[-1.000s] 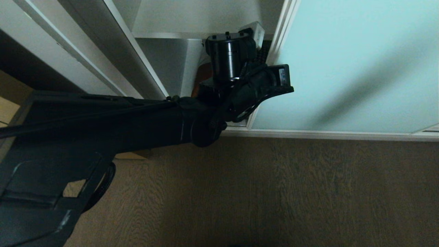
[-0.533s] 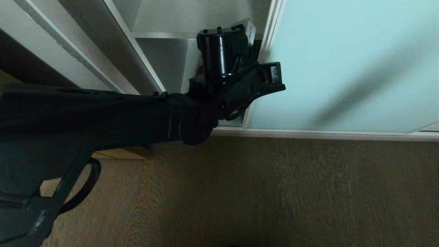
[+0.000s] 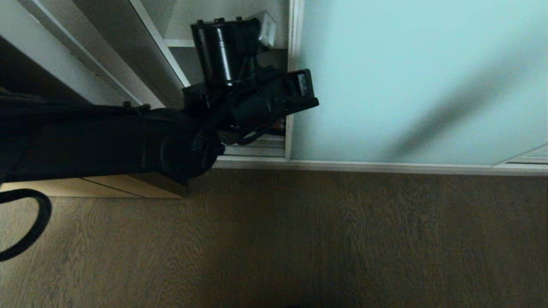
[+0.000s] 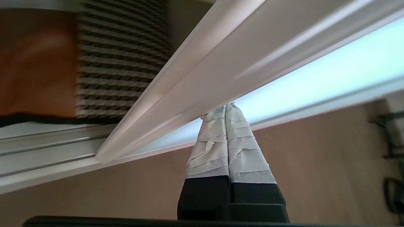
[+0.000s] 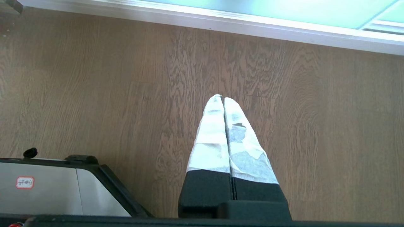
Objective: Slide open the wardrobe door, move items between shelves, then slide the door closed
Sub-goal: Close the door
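Wood-grain floor (image 3: pixel 342 239) fills the lower frame below the wardrobe. Left end effector (image 4: pixel 224 108), its taped fingers pressed together on nothing, touches the sliding wardrobe door (image 3: pixel 419 77) at its white frame edge, upper centre. Beyond, upper left in the wrist view, the cushion (image 4: pixel 79 60) rests on a white shelf (image 4: pixel 38 130). Right end effector (image 5: pixel 222 99) hangs pinched closed over floor.

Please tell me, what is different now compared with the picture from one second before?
The sliding wardrobe door has slid toward the robot's left, so the opening is much narrower. The left hand, shut, moved left with it, fingertips against the door's frame. Nothing was grasped or released. The cushion lies on its shelf behind the door's edge. The right hand stays shut above the floor.
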Motion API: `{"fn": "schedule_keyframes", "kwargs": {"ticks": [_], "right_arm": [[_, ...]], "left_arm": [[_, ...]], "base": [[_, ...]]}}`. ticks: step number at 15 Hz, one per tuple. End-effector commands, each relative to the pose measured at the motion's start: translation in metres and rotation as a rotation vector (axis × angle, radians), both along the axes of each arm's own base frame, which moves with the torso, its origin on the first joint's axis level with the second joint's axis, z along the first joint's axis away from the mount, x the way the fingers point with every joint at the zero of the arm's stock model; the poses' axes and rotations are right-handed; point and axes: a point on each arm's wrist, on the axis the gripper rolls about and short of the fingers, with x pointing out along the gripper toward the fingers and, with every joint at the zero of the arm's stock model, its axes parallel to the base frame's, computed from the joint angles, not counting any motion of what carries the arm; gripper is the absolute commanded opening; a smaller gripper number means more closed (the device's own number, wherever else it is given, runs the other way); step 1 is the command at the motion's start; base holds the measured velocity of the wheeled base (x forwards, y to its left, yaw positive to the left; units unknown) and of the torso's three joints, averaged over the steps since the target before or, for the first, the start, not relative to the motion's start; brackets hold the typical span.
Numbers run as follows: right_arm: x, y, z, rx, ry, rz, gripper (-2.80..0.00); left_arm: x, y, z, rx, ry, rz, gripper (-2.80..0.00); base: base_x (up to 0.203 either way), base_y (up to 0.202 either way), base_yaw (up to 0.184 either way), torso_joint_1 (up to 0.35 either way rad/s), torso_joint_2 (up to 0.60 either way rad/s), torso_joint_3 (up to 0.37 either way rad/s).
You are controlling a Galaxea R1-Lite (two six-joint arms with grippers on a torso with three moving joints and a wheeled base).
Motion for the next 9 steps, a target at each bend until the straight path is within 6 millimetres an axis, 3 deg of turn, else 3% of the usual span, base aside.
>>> {"fn": "schedule_keyframes", "kwargs": {"ticks": [1, 9], "right_arm": [[0.000, 0.000, 0.000, 0.000, 0.001, 0.001, -2.80], [0.000, 0.000, 0.000, 0.000, 0.001, 0.001, -2.80]], "left_arm": [[-0.023, 0.024, 0.022, -0.030, -0.038, 0.012, -2.80], [-0.068, 0.071, 0.036, -0.043, -0.050, 0.044, -2.80]], "base": [[0.000, 0.000, 0.000, 0.000, 0.00, 0.000], [0.000, 0.000, 0.000, 0.000, 0.00, 0.000]]}}
